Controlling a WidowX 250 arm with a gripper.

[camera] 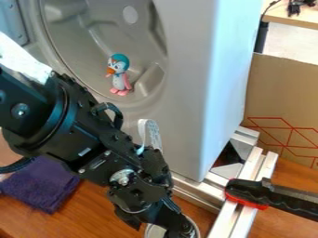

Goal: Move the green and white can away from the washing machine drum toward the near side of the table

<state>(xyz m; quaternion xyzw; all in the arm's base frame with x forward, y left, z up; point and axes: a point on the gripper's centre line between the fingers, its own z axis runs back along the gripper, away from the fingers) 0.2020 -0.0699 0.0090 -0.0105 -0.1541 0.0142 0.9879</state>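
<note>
- The black gripper (171,227) hangs at the near edge, left of the metal rails (251,168), over a pale, round-rimmed container (151,230); whether they touch is unclear.
- The gripper is open, but I cannot tell whether it grips the container.
- The black arm (87,128) slants in from the left, over part of a large grey molded body (186,60).
- A toy penguin (120,74), with a teal head, orange beak and pink feet, is in the body's rounded hollow, far from the gripper.
- A purple cloth (42,183) lies near left on the brown wooden surface (93,211).
- A black handle with red edging (248,193) lies across the rails at near right.
- Cardboard with red lines (282,100) stands at the right.
</note>
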